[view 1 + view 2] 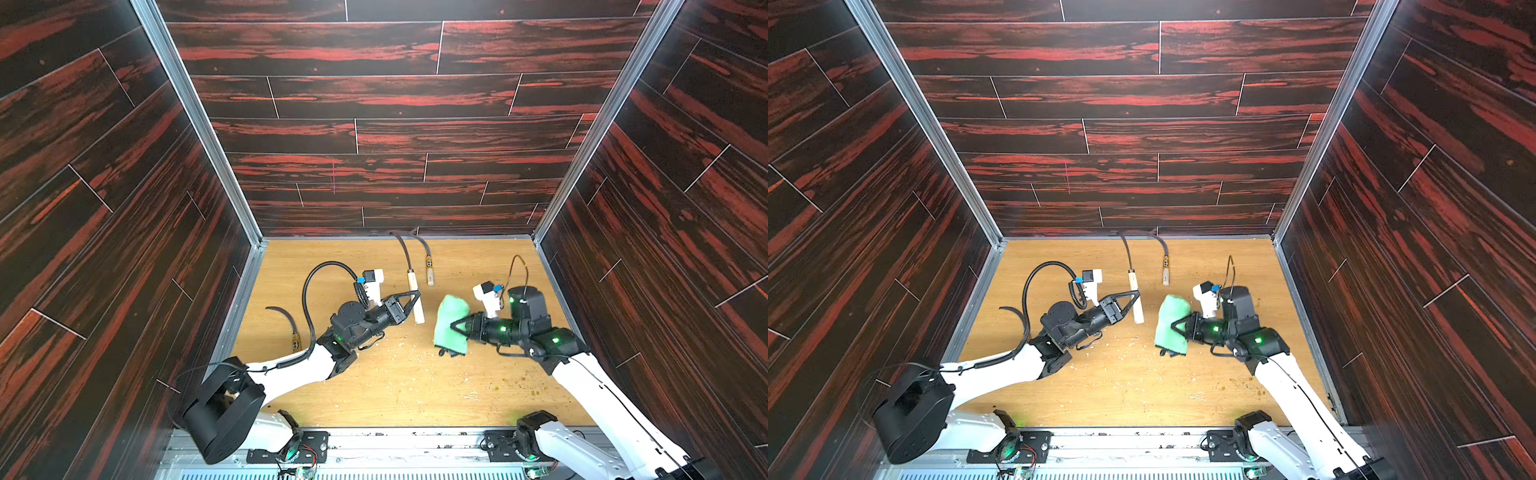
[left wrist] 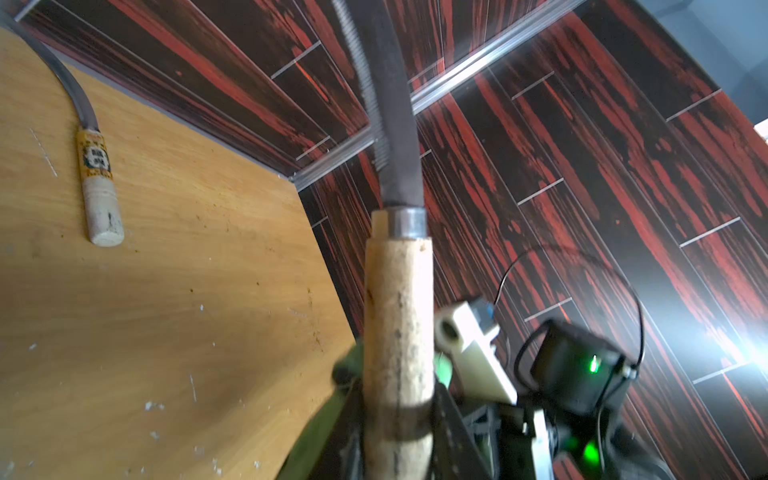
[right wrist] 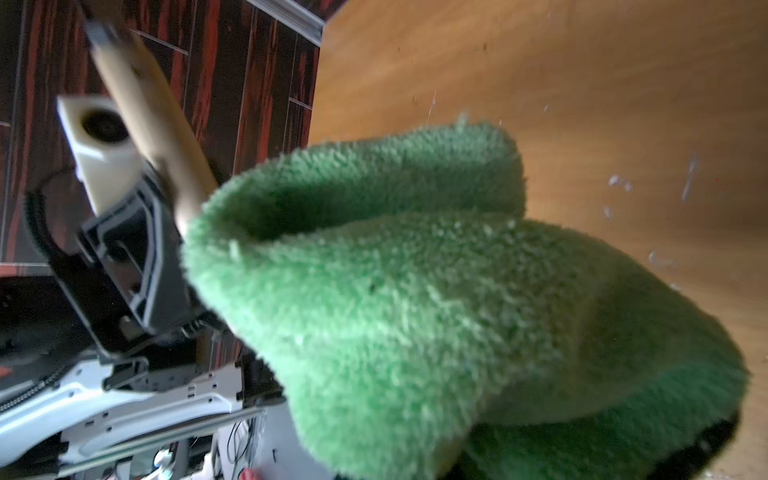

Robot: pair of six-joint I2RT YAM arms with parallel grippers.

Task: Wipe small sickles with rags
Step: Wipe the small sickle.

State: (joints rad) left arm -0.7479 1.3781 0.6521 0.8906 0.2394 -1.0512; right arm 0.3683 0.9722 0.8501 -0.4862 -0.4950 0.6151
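- Left gripper: I read it as clamped tight on the pale wooden handle of the held sickle, gripping around the middle. The handle is clear of the tabletop. The dark blade, toothed along one edge in the left wrist view, points toward the back wall.
- Right gripper: closed on the green rag, which drapes over the fingertips in a fluffy fold (dark edging shows at its lower hem).
- Rag position: right of centre over the tabletop, just beside the held sickle's handle. Both top views show a narrow gap between the two. In the wrist views they overlap, so I cannot confirm contact.
- Second sickle: lying flat on the tabletop near the back wall, just beside the held sickle's blade end. Its handle carries a yellow-black label band, and its blade curves toward the foot of the wall.
- Third sickle: lying on the tabletop at the left side, beside the left arm. The black ribbed cable passes close to its handle, which is partly hidden.
- Tabletop condition: pale flecks lie scattered between the two arms.
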